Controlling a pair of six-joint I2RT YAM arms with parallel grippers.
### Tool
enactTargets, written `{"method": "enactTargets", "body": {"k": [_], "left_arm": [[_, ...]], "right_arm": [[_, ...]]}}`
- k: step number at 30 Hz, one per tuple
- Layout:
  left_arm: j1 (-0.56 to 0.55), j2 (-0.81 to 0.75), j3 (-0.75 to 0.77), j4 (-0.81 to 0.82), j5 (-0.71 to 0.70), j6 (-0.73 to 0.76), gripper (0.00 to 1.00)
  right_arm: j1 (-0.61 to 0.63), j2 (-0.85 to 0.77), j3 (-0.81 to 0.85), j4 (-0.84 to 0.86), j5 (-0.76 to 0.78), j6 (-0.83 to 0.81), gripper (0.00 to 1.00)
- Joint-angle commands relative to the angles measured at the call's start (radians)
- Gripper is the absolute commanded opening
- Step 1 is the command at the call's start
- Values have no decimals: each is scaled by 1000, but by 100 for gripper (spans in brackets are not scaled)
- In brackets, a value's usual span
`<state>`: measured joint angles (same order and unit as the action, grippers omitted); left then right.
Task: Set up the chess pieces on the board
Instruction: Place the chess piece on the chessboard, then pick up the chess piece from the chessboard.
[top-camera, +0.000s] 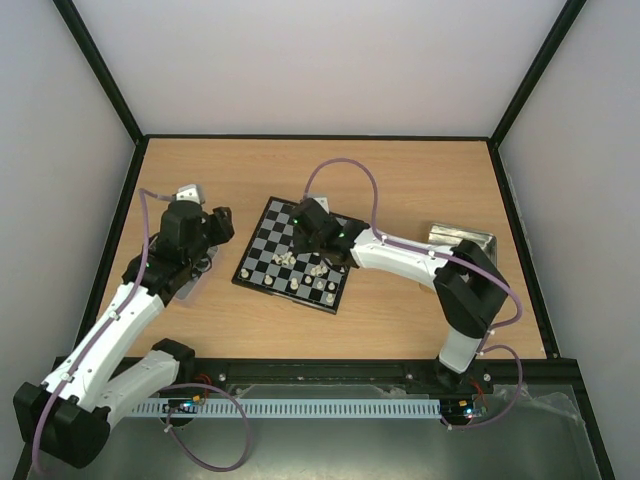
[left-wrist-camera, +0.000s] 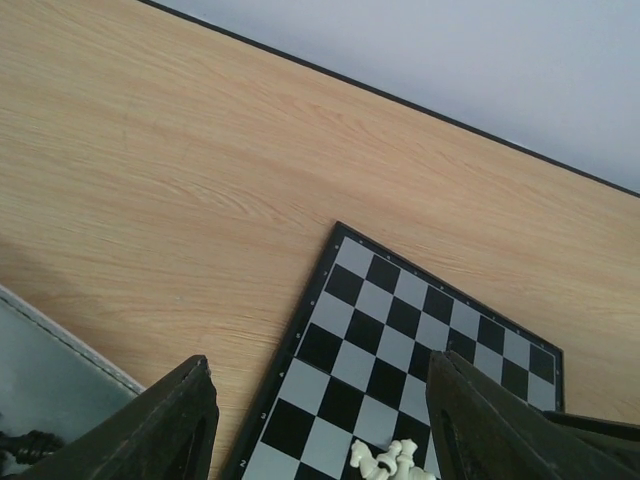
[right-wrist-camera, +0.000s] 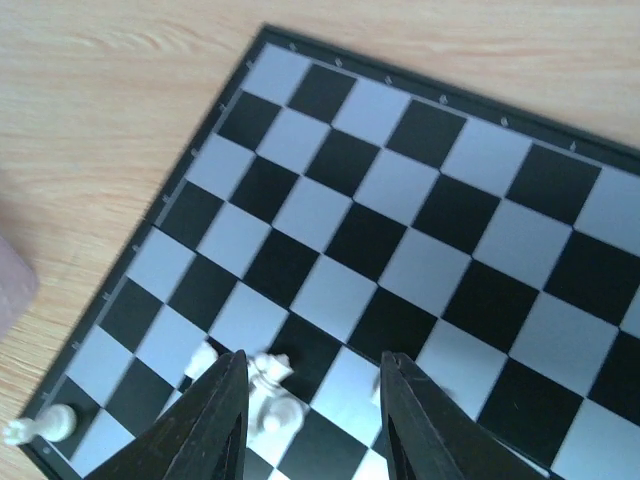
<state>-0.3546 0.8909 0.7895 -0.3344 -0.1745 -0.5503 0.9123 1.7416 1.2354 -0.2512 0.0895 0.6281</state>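
Right wrist view: right gripper (right-wrist-camera: 316, 360) hangs part-open and empty over the board (right-wrist-camera: 420, 200), above tiny cream chess pieces (right-wrist-camera: 268, 388) near its edge; they look light and tippy, best pinched mid-body

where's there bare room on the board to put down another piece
Bare: the board's far-left squares, bordered by its rim and the right gripper; also the table between board and back wall. Crowded: the near rows, where white pieces cluster by that gripper.
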Motion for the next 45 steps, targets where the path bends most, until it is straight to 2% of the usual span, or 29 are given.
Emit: {"method": "enactTargets", "body": {"k": [1,6,11,14,18,25,37,40,45], "left_arm": [[4,12,-3,35,44,12,59],[4,15,1,38,46,14,59],[5,17,-1,34,50,16,59],[5,19,0,34,53,18,59],[5,20,-1,37,56,18,60],[5,24,-1,38,59,18,60],[4,23,-4,36,59,15,60],[5,22,2,33,60,14,60],[5,9,27,6,59,11,60]], "right_arm": [[5,16,-5,-61,-52,-18,35],[7,83,23,-71,-161,-48,34],[7,142,57,-87,-198,-63,34],[7,158,64,-86,-210,-67,30],[7,170,71,-86,-197,-67,23],[7,190,77,-86,-178,-70,21],[8,217,79,-93,-139,-66,11],[8,212,78,-93,-111,-66,2],[10,161,79,-106,-33,-60,2]]}}
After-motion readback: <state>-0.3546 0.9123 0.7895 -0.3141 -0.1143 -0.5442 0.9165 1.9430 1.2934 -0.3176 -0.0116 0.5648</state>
